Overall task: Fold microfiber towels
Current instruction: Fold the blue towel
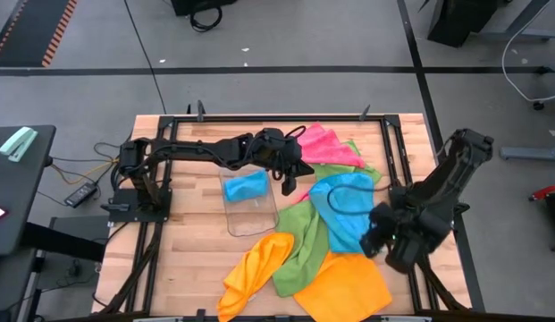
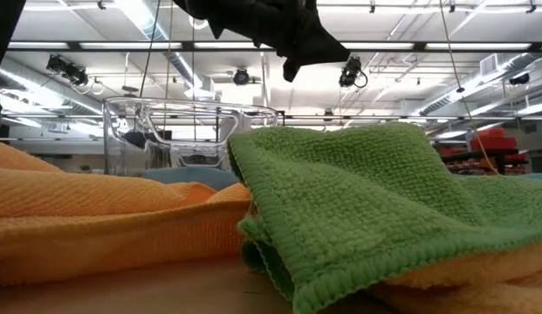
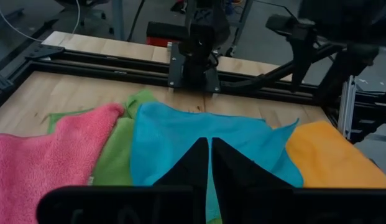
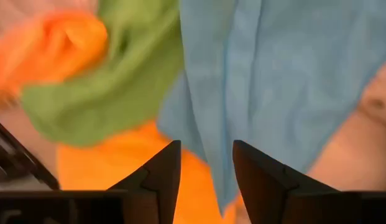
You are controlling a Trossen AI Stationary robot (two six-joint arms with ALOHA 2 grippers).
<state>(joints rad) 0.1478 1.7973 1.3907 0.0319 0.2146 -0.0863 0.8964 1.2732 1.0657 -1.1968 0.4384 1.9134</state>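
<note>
Several microfiber towels lie loosely overlapping on the wooden table: a pink towel (image 1: 329,148), a sky-blue towel (image 1: 344,210), a green towel (image 1: 304,234) and orange towels (image 1: 255,273) (image 1: 344,288). Another blue towel (image 1: 246,185), folded, lies inside a clear plastic tray (image 1: 259,228). My left gripper (image 1: 290,185) (image 3: 209,163) hovers shut beside the tray's far right corner, above the spread towels, with nothing between its fingers. My right gripper (image 1: 377,240) (image 4: 205,168) hangs open above the sky-blue towel's right edge (image 4: 211,180), pointing steeply down and clear of the cloth.
A black metal frame (image 1: 259,118) borders the table. Both arm bases stand at the table's sides, the left arm base (image 1: 134,179) and the right arm base (image 1: 456,170). Bare wood (image 1: 192,255) shows at the near left of the tray. In the low view the green towel (image 2: 367,201) lies over orange cloth (image 2: 96,209).
</note>
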